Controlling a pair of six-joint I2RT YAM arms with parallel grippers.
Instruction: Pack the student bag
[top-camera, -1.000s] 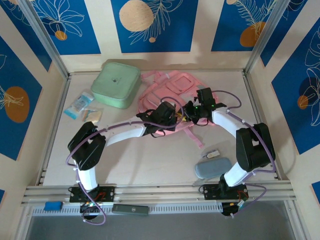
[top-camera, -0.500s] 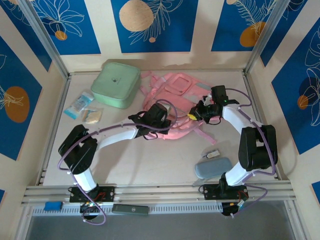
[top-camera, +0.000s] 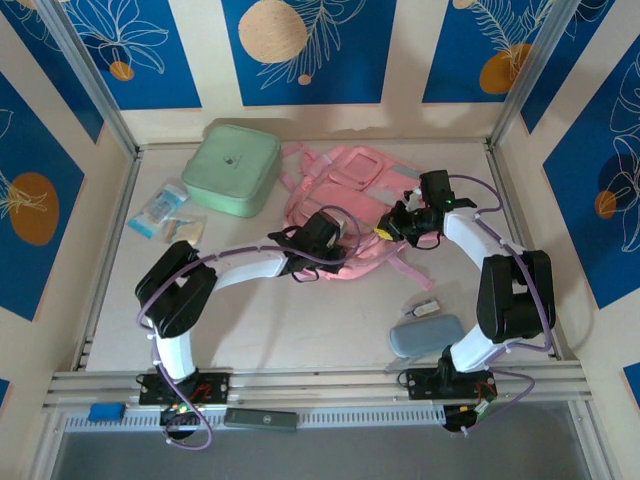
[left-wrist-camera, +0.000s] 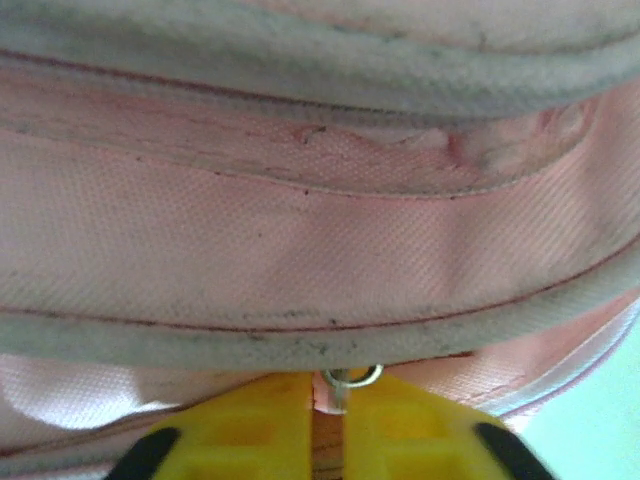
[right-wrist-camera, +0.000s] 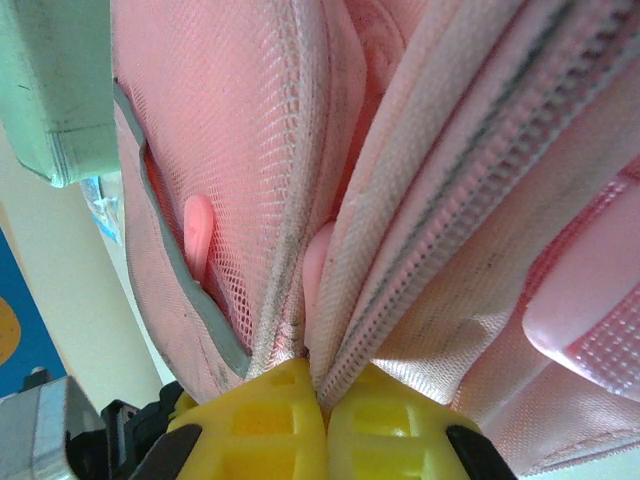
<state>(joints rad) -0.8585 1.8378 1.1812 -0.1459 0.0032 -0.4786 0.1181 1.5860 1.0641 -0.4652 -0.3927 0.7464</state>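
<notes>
one student bag (top-camera: 350, 175), one green case (top-camera: 232, 168)

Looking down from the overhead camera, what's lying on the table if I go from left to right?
small clear packets → mint green zip case → pink student bag → grey-blue pouch

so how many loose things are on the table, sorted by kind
backpack: 1
zip cases: 2, the green case and the grey case
small packets: 2, the blue packet and the tan packet
small white gadget: 1
total: 6
</notes>
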